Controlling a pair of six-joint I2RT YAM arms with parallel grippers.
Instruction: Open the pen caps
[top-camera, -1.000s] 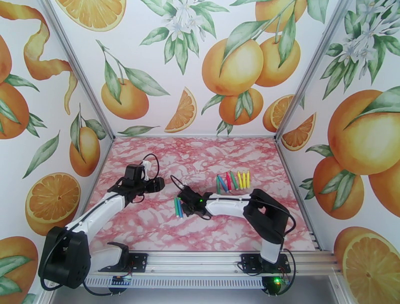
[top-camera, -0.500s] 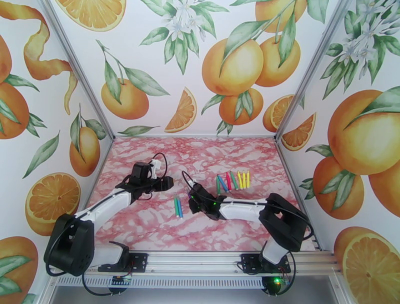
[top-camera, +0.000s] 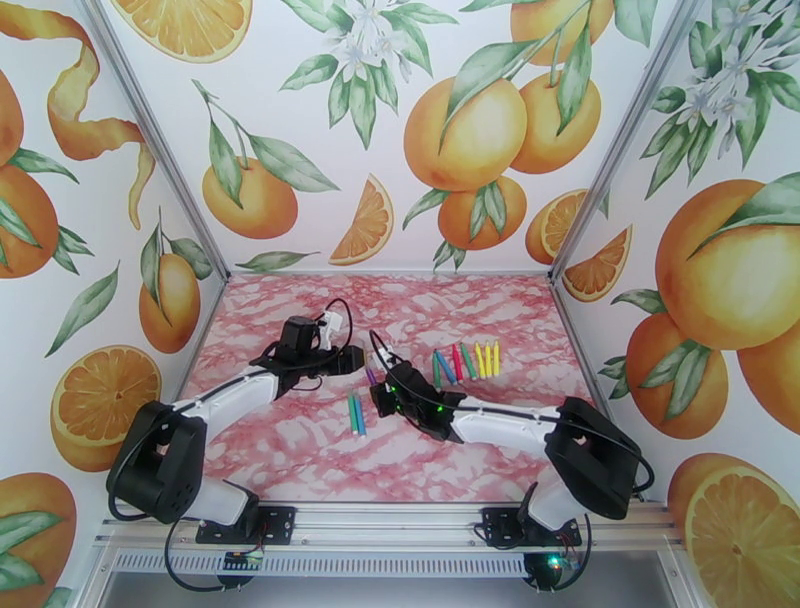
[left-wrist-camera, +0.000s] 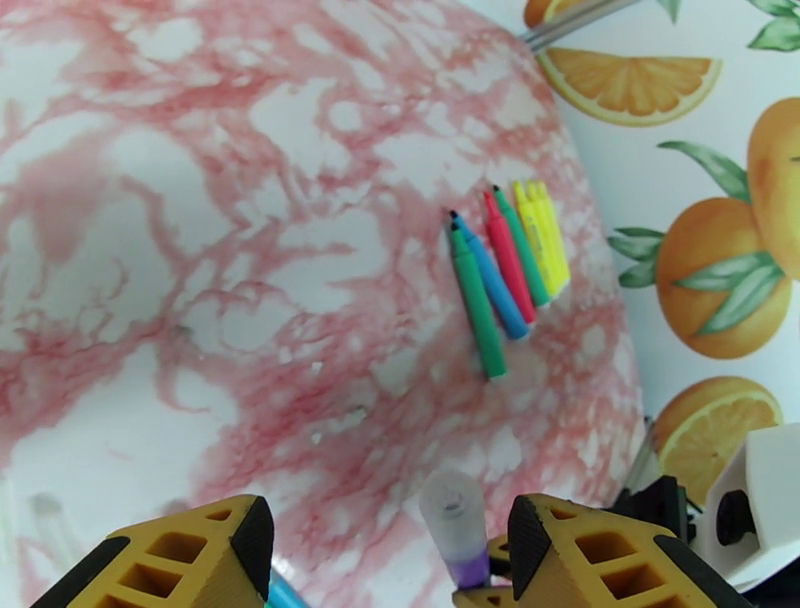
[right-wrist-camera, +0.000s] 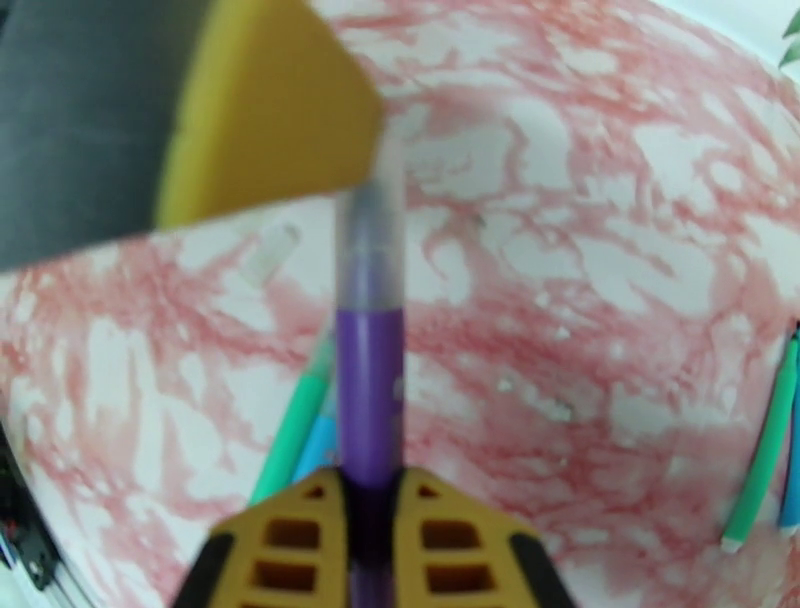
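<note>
**Top external view:** the right gripper (top-camera: 381, 388) is gripping the purple pen (top-camera: 370, 376) above the table (top-camera: 300, 450). The left gripper (top-camera: 347, 360) is facing it from the left. A green and blue pair (top-camera: 355, 413) is lying just beside them, and a row of pens (top-camera: 465, 361) is lying well apart to the right.

**Left wrist view:** the left gripper (left-wrist-camera: 385, 560) is standing partly open, its jaws straddling the translucent cap (left-wrist-camera: 455, 505) without pinching it. Pens in the row (left-wrist-camera: 505, 265) are showing dark pointed tips, so they are probably uncapped already.

**Right wrist view:** the right gripper (right-wrist-camera: 370, 545) is clamping tight on the purple pen (right-wrist-camera: 370, 400). The translucent cap (right-wrist-camera: 370, 235) is sitting on its end, so this pull is not yet made. Whether the pair is capped cannot be told.
</note>
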